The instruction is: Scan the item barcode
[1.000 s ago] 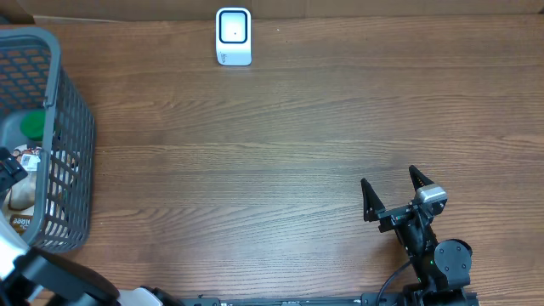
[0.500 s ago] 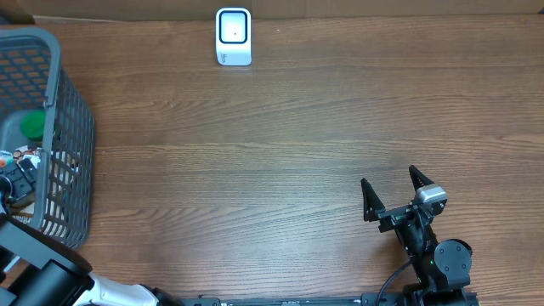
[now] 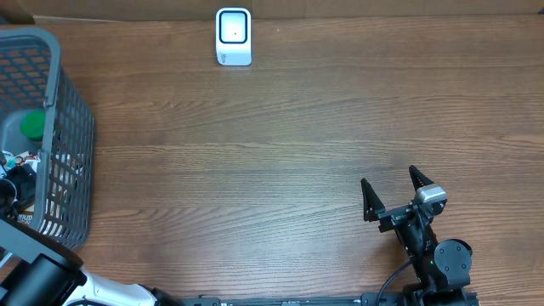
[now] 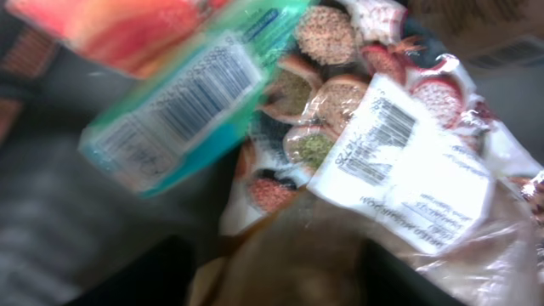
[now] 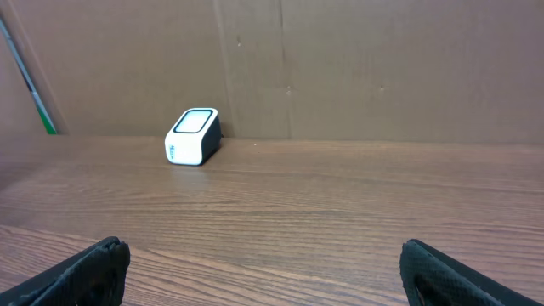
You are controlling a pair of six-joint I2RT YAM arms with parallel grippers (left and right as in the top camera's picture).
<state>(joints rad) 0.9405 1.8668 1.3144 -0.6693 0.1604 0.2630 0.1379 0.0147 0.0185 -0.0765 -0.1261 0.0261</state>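
Wood tabletop (image 3: 255, 153), grey mesh basket (image 3: 72, 127) at left; left claw (image 4: 268, 274) in it over clear crinkly white-labelled snack bag (image 4: 399, 161), partly open, whether closing can't tell; right claw (image 3: 388, 175) spread. Bag likely light, slippery: pinch an edge.

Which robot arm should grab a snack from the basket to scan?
Left. The left end effector is inside the basket, over the packets; the right end effector sits open, far across the table.
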